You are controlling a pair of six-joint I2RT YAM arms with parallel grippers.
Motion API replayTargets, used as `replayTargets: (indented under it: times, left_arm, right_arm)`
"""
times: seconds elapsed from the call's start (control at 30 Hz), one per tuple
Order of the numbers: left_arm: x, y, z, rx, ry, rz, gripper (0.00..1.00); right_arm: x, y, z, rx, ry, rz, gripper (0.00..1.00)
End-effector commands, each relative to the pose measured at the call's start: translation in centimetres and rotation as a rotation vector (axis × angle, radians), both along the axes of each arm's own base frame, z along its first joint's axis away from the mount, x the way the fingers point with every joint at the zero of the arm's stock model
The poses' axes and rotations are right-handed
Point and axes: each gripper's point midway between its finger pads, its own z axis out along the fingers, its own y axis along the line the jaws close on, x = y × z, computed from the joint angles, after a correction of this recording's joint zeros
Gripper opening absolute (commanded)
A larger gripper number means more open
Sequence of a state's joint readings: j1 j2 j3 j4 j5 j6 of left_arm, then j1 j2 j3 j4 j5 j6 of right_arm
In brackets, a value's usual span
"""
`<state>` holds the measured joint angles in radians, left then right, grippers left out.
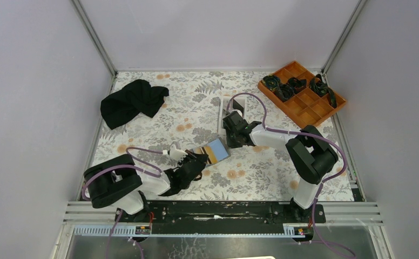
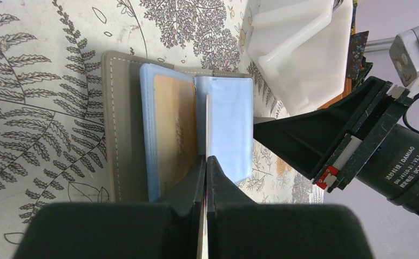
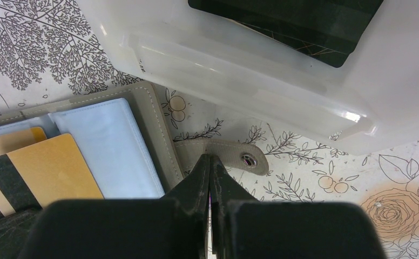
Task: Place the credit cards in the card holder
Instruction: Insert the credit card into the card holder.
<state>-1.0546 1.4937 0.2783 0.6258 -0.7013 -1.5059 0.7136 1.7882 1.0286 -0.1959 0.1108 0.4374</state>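
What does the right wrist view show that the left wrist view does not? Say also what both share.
Only right wrist: the snap tab at the tip of the shut right pincer, and a black card in the tray. Only left wrist: a blue page standing up, nipped by the left pincer. Both: the open holder, the gold card, the white tray.

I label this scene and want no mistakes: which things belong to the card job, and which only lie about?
Job: card holder, orange-gold card, dark card, white tray holding it.
Lying about: black cloth, orange compartment tray, black items in it.
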Motion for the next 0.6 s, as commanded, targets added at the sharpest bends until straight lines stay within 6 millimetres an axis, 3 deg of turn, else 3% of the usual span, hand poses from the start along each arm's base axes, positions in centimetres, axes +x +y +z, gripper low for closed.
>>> replayTargets:
  times: [0.0,0.57]
  left_arm:
    - [0.7,-0.3,0.8,-0.019,-0.037,0.042,0.0]
    - [-0.4,1.3,-1.0,0.068,0.0,0.121,0.0]
  right_arm:
    - [-5.4,-2.7,-4.1,-0.127,0.192,0.056,0.0]
    - [-6.3,-3.1,-4.6,-0.146,0.214,0.073,0.0]
